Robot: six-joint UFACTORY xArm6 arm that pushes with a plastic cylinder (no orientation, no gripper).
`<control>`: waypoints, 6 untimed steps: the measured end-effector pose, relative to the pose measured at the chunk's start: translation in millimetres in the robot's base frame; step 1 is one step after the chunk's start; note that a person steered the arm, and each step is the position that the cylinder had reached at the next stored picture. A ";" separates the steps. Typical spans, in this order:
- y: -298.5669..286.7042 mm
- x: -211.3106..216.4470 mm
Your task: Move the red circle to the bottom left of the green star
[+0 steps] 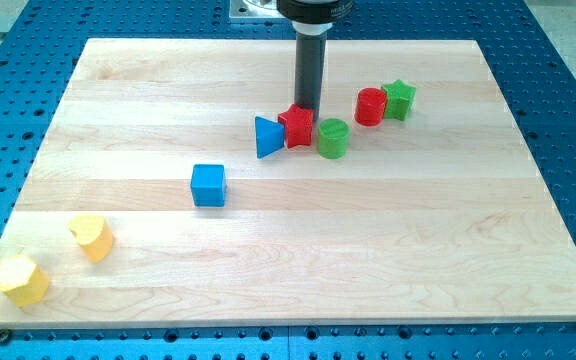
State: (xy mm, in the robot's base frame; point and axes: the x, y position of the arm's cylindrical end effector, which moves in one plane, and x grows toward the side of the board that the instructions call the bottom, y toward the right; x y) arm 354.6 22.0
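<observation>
The red circle (370,106) stands at the view's upper right, touching the left side of the green star (399,99). My tip (308,108) comes down just behind a red star-shaped block (297,126), at its top edge. The tip is left of the red circle, about a block's width away. A blue triangle (267,137) touches the red star's left side. A green circle (333,138) sits at the red star's right, below and left of the red circle.
A blue cube (208,185) lies left of the middle. Two yellow blocks (92,236) (21,279) lie at the bottom left. The wooden board (288,270) ends in blue metal table on all sides.
</observation>
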 end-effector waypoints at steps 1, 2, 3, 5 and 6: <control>-16.8 9.2; -12.2 -25.5; 39.7 -69.9; 87.2 -24.4; 87.4 0.8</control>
